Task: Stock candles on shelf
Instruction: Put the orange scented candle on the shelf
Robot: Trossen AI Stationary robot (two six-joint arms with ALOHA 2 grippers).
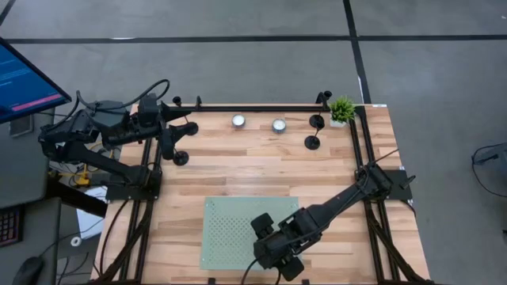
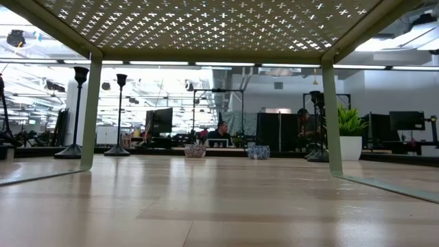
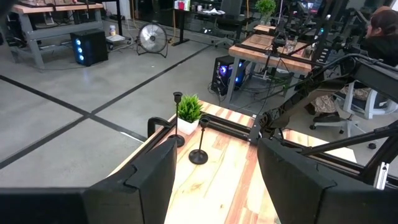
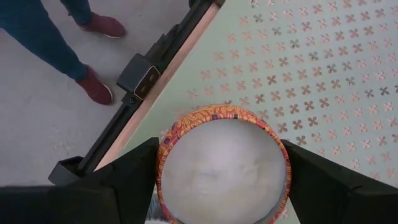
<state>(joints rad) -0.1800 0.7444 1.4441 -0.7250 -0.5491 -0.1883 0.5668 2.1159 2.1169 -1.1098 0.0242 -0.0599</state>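
Observation:
The shelf (image 1: pixel 230 229) is a pale green perforated panel on legs (image 2: pixel 90 116), at the table's near middle. My right gripper (image 4: pixel 221 177) hangs over its near right part (image 1: pixel 273 241), shut on a round candle (image 4: pixel 224 149) with white wax and an orange patterned rim. Two more candles (image 1: pixel 238 121) (image 1: pixel 279 125) stand on the wood near the far edge; the low view shows them as a red-patterned candle (image 2: pixel 195 150) and a blue-patterned candle (image 2: pixel 258 151). My left gripper (image 3: pixel 214 180) waits open and level at the far left (image 1: pixel 181 127), holding nothing. My right gripper has the candle between its two fingers, one finger (image 4: pixel 134 183) on each side of the round wall just below the rim (image 4: pixel 160 163). The fingers slant down from the table's right. The candle sits upright, wax up, above the shelf; whether its base touches the panel I cannot tell.
Black candlesticks stand at the far right (image 1: pixel 314 142) (image 1: pixel 317 120) and far left (image 1: pixel 181 157). A small potted plant (image 1: pixel 342 109) sits in the far right corner. A person's legs and red shoes (image 4: pixel 93 87) stand on the floor beyond the table's near edge.

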